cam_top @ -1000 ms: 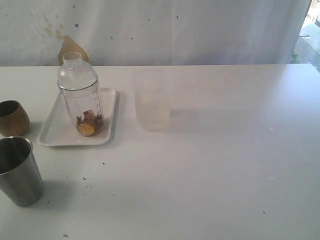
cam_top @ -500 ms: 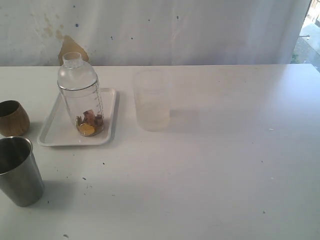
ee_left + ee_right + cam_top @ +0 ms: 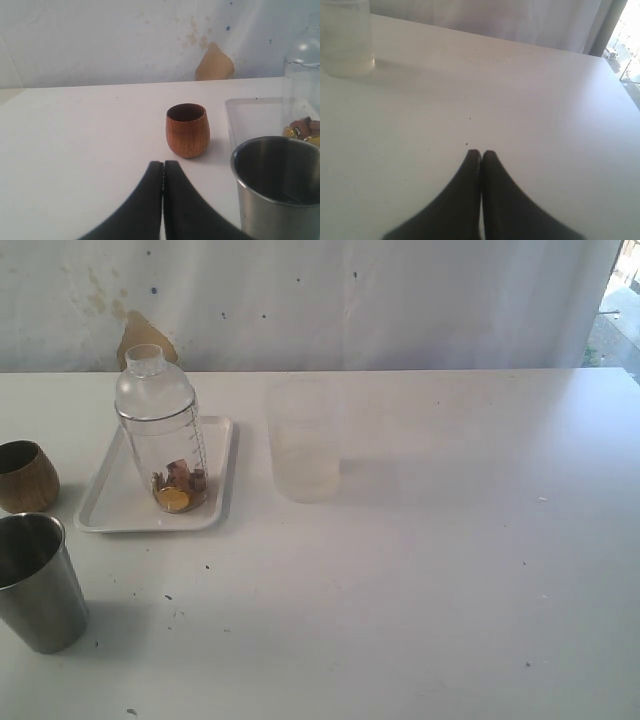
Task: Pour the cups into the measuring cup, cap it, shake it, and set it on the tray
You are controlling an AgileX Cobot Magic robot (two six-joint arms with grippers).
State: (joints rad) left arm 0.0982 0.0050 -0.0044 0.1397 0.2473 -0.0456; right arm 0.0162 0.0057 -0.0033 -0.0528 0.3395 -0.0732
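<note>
Both grippers were pressed shut on nothing, the left gripper [image 3: 163, 164] short of the cups and the right gripper [image 3: 481, 153] over the table [image 3: 430, 570]. The steel tumbler [image 3: 38, 582] stood front-left of the tray [image 3: 108, 502] and the wooden cup [image 3: 25, 476] just left of it. The capped measuring cup [image 3: 165, 435] stood upright on the tray — the frosted cup [image 3: 303, 440] to the tray's right.

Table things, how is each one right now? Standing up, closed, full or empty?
tray: flat on the table, loaded.
measuring cup: upright on the tray, capped, small brown and gold pieces at its bottom.
wooden cup: upright, off the tray.
steel tumbler: upright, looks empty.
frosted cup: upright, uncapped, beside the tray.
left gripper: shut, holding nothing.
right gripper: shut, holding nothing.
</note>
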